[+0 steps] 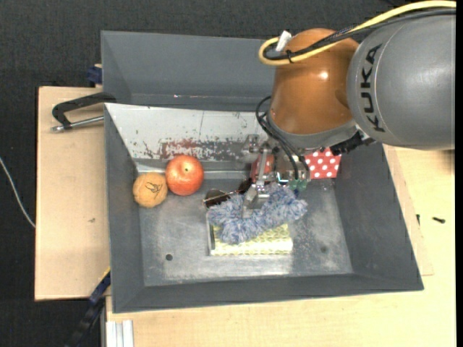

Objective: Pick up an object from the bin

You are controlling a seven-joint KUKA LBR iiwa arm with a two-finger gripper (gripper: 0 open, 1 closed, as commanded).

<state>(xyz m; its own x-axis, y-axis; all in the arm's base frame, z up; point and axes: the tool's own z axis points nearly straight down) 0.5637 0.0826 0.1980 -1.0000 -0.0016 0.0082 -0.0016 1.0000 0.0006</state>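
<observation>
Pincer (257, 192) set low in the middle of the grey metal bin (181, 270), hanging beneath the arm's orange cover (311, 85). Its tip sits at the upper edge of a blue shaggy cloth (266, 214). From where I stand it seems to touch the pile of the cloth, though the wrist hardware crowds the spot. I cannot tell how wide the pincer stands, nor whether it has anything in its grip.

The blue shaggy cloth lies draped over a pale yellow ribbed pad (253, 246), which rests flat on the bin floor, nearer the front wall. A small dark brown object (217, 196), too indistinct to name, lies just beside the cloth on its left. Farther left, well apart from the pincer, a red apple (184, 175) and an orange (150, 190) touch each other near the back wall. A red piece with white dots (323, 165) shows just behind the wrist on the right.

Progress, as I judge it: the approach appears complete, with the pincer down at the cloth, the likeliest pick. No object is off the floor. A secure closure and the lift out of the bin remain. The loose cloth may slip off the pad or drag it along when raised.
</observation>
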